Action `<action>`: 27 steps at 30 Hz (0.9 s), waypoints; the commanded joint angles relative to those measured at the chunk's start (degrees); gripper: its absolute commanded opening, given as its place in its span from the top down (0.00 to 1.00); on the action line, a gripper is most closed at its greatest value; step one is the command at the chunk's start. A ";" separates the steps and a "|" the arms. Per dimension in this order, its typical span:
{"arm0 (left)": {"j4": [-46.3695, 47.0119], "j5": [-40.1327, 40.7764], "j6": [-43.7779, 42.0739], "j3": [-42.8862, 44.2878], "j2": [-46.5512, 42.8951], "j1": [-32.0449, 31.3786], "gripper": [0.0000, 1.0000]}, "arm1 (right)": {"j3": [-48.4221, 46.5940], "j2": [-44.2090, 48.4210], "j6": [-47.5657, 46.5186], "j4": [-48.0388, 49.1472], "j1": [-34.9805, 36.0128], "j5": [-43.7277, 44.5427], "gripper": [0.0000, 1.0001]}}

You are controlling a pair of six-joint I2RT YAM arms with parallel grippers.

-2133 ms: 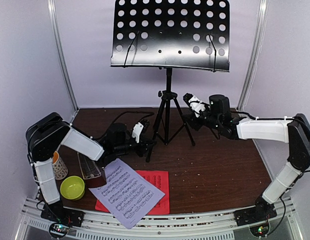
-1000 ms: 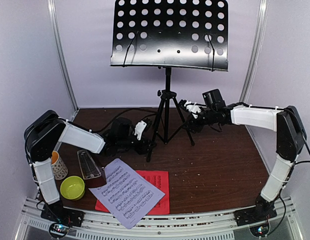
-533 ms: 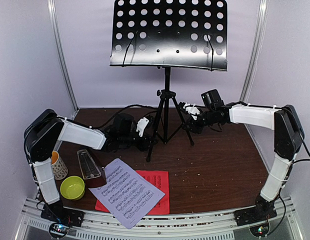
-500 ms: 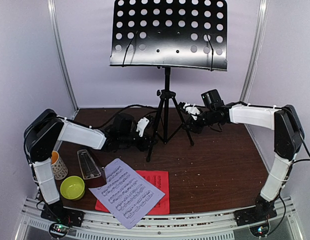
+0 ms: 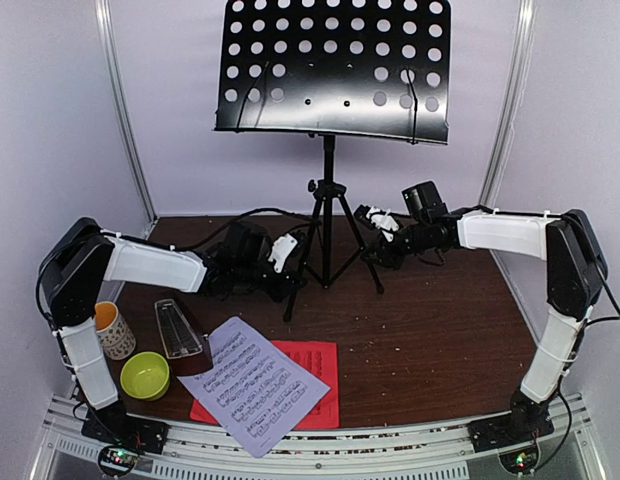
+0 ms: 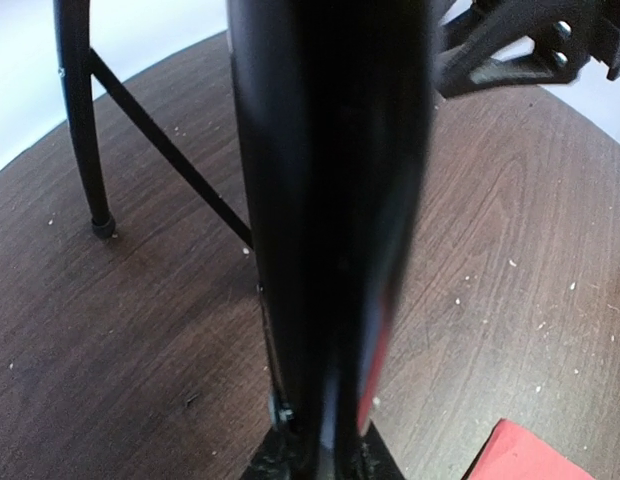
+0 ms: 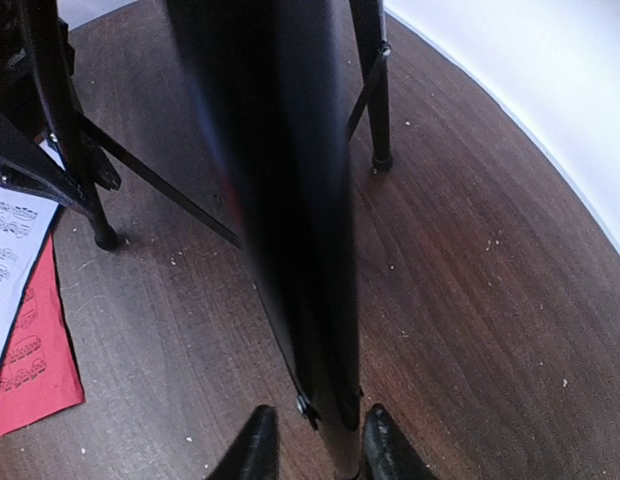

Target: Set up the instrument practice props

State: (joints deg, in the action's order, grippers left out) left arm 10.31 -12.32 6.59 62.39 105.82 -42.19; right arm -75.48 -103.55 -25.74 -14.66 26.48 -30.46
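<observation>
Left claw point(image 5: 293, 270): narrow, clamped on a music stand point(image 5: 328, 190) leg.
Right claw point(image 5: 370, 246): same, opposite leg.
Risk: uneven pull — the top-heavy stand tips or skids across the counter point(image 5: 440, 330).

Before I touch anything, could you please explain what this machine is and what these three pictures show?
Two robot arms are bolted at the near edge of the table. The wide picture looks from above and behind them; the two close-ups come from cameras on their wrists. The left tool and right tool are each closed on a leg of the music stand. On it lie a white sheet over a red sheet, a metronome, a mug and a green bowl.
</observation>
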 commanded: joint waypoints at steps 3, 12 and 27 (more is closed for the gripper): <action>-7.27 3.16 -4.11 3.80 -2.72 2.43 0.79 | 1.45 0.72 4.32 3.90 0.14 -3.41 0.58; -8.66 2.22 -4.70 4.29 -3.25 3.83 0.75 | -1.67 -2.94 5.76 3.06 1.18 -2.63 0.62; -8.75 1.59 -4.31 1.61 -5.17 4.81 0.91 | 3.51 -1.61 7.15 7.05 2.26 1.01 0.83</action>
State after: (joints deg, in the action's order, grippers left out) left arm 1.04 -11.79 1.83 64.58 103.74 -39.27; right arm -74.13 -106.43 -19.51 -9.32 28.27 -31.20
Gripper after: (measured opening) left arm 0.127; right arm 0.200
